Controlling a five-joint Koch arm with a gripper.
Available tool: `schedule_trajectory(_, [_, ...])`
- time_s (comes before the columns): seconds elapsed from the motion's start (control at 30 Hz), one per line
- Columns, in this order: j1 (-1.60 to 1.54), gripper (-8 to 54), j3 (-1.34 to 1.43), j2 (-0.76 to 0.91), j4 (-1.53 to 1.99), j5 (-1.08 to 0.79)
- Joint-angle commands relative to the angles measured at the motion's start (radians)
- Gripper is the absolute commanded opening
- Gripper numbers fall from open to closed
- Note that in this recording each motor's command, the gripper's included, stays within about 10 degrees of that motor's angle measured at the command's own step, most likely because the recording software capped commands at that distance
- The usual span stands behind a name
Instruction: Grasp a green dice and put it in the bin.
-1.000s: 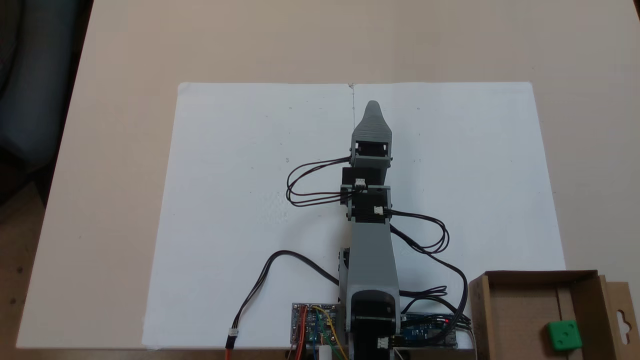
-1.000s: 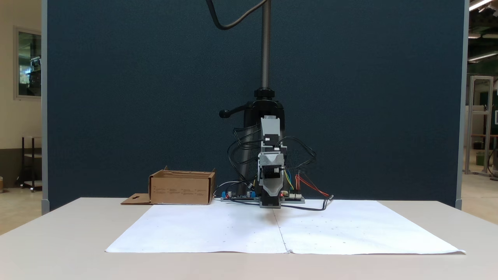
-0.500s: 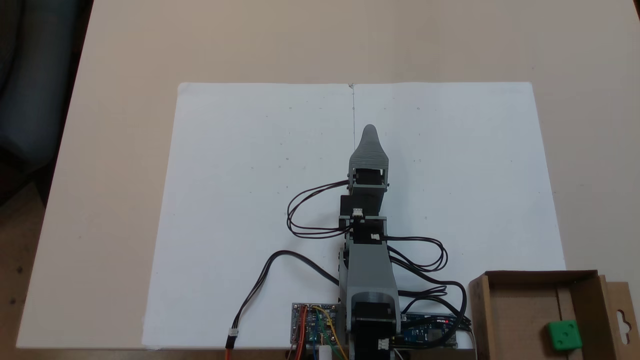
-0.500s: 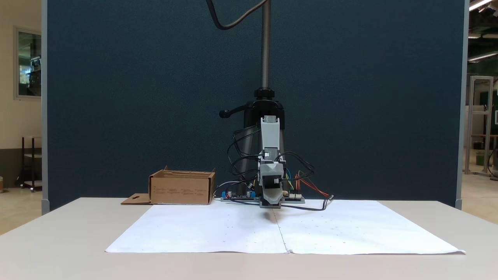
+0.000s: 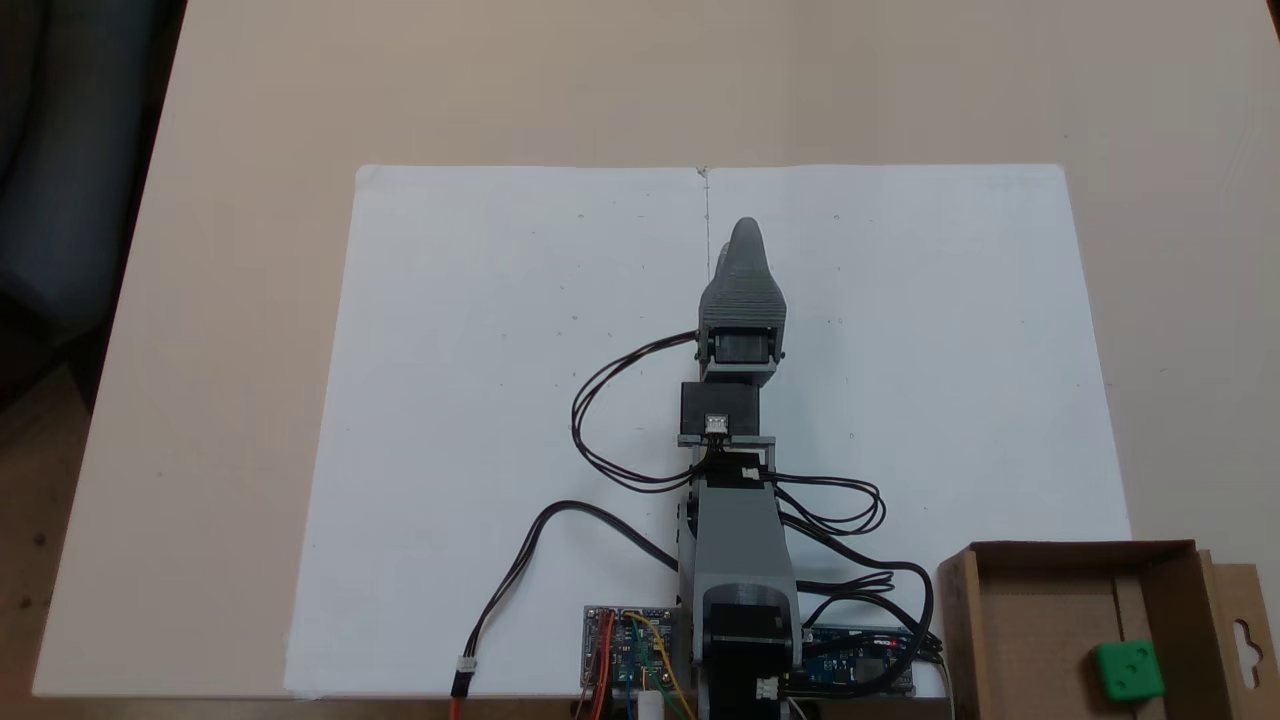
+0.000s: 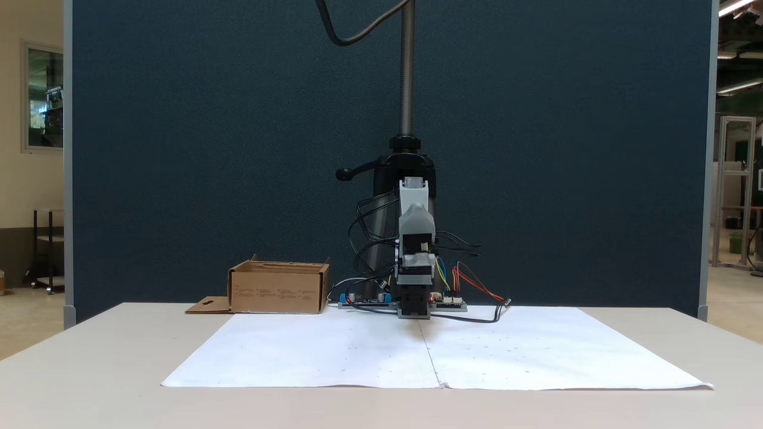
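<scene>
Gripper (image 5: 746,228) hovers over white paper (image 5: 480,400) on beige table (image 5: 250,130).

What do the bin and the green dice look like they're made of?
The bin: brown corrugated cardboard, it seems, matte, with folded walls and a side flap with a punched hang-hole. The green dice: probably moulded plastic, bright uniform green with a slight sheen and recessed same-colour pips.

I see a beige table (image 5: 230,120) carrying two white paper sheets (image 5: 520,400) laid edge to edge, their seam running down the middle in both fixed views. Small circuit boards (image 5: 628,655) with coloured wires sit at the near edge of the paper as the top-down fixed view shows it. Behind the table I see a dark blue partition panel (image 6: 208,131) and a black clamp stand with a vertical metal pole (image 6: 407,65).
</scene>
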Motion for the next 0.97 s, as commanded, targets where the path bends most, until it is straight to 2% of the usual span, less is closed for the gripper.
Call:
schedule_trajectory(0.0, [0.014, 45.2, 0.066, 0.115, -0.170, -0.051])
schedule_trajectory(0.2, [0.015, 45.2, 0.067, 0.115, -0.323, -0.054])
schedule_trajectory(0.93, [-0.020, 45.2, 0.066, 0.110, -0.321, -0.049])
